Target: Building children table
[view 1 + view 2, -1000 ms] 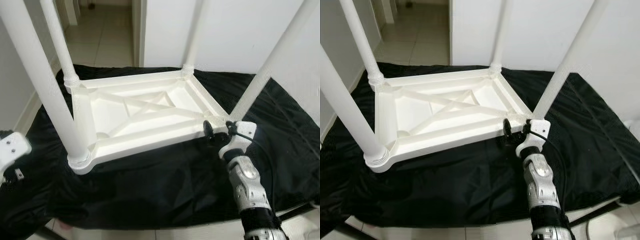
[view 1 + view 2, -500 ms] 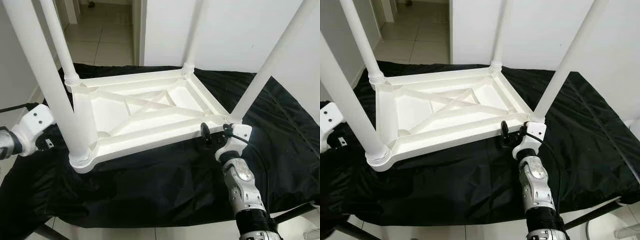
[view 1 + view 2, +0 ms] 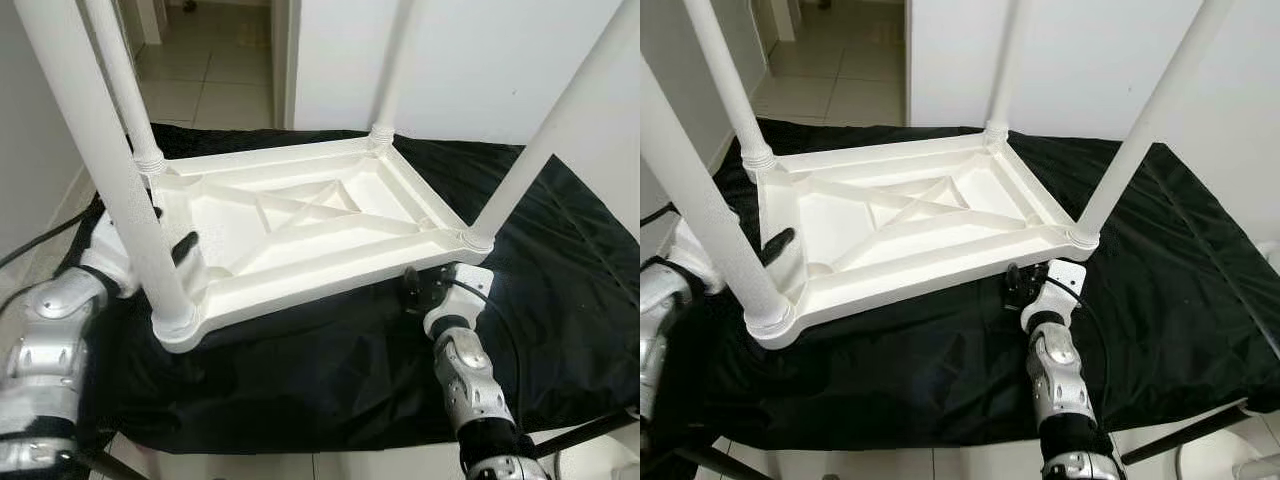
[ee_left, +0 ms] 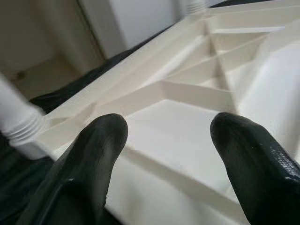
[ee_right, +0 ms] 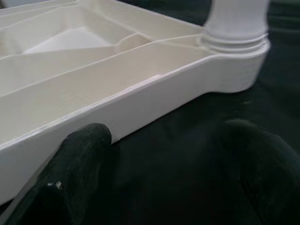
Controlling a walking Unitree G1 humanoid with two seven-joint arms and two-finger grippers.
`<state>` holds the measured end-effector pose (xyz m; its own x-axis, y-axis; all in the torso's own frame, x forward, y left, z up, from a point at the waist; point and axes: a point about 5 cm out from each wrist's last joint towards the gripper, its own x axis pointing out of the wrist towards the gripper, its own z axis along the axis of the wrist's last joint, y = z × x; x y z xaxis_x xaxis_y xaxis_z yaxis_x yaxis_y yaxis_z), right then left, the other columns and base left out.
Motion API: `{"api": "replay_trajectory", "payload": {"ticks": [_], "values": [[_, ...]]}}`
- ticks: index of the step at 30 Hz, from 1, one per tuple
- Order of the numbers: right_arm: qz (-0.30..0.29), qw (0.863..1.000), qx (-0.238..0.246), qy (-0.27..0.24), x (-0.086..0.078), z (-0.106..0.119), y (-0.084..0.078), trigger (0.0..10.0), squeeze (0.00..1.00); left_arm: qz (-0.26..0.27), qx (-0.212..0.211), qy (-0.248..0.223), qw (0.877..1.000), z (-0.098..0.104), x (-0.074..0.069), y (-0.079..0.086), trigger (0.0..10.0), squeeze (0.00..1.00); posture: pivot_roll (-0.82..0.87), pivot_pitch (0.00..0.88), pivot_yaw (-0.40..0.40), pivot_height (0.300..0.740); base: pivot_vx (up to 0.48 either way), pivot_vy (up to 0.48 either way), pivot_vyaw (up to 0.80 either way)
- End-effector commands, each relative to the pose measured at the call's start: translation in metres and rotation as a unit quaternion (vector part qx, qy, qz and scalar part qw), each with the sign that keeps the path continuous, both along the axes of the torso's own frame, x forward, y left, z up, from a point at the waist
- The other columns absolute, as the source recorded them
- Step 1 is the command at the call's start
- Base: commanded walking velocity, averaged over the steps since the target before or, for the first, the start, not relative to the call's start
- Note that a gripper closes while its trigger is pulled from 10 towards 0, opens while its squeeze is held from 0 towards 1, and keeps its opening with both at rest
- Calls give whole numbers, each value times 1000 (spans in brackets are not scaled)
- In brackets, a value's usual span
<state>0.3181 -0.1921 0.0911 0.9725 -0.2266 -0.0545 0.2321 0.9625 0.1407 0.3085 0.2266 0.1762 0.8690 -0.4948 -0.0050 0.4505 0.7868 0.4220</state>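
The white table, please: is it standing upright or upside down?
Upside down: the white table rests top-down on the black cloth, legs pointing up.

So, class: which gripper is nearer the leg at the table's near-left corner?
Left. The left gripper sits just beside that leg; the right gripper is by the opposite corner.

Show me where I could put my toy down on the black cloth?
Bare black cloth lies along the near edge, between the upside-down white table and the cloth's front hem, and right of the right gripper. It is crowded by the left gripper.
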Motion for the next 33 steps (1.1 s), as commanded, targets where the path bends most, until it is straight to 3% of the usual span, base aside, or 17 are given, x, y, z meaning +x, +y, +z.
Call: {"api": "replay_trajectory", "payload": {"ticks": [1, 4, 9, 11, 15, 20, 33], "values": [[-26, 999, -2, 19, 0, -5, -9, 10000, 0, -57, 4, 9, 998, -5, -5, -16, 10000, 0, 47, 39, -59, 740, 0, 0, 0], [-42, 999, -4, 27, 3, -6, -15, 10000, 0, -109, -14, 16, 994, -8, -14, -35, 10000, 0, 48, 39, -60, 740, 0, 0, 0], [-49, 998, -7, 31, 7, -6, -18, 10000, 0, -165, -24, 28, 986, -10, -26, -52, 10000, 0, 52, 39, -62, 740, 0, 0, 0], [-53, 998, -9, 36, 12, -5, -20, 10000, 0, -220, -26, 48, 974, -14, -41, -66, 10000, 0, 52, 39, -62, 740, 0, 0, 0], [-53, 998, -9, 42, 17, -5, -22, 10000, 0, -267, -37, 67, 961, -15, -53, -82, 10000, 0, 58, 36, -63, 740, 0, 0, 0], [-33, 998, -10, 48, 28, -2, -19, 10000, 0, -298, -59, 68, 950, -13, -64, -106, 10000, 0, 67, 36, -64, 740, 0, 0, 0], [90, 996, -5, 24, 52, 19, 6, 10000, 0, -319, -76, 73, 942, -8, -73, -129, 10000, 0, 65, 33, -61, 740, 0, 0, 0]]}}
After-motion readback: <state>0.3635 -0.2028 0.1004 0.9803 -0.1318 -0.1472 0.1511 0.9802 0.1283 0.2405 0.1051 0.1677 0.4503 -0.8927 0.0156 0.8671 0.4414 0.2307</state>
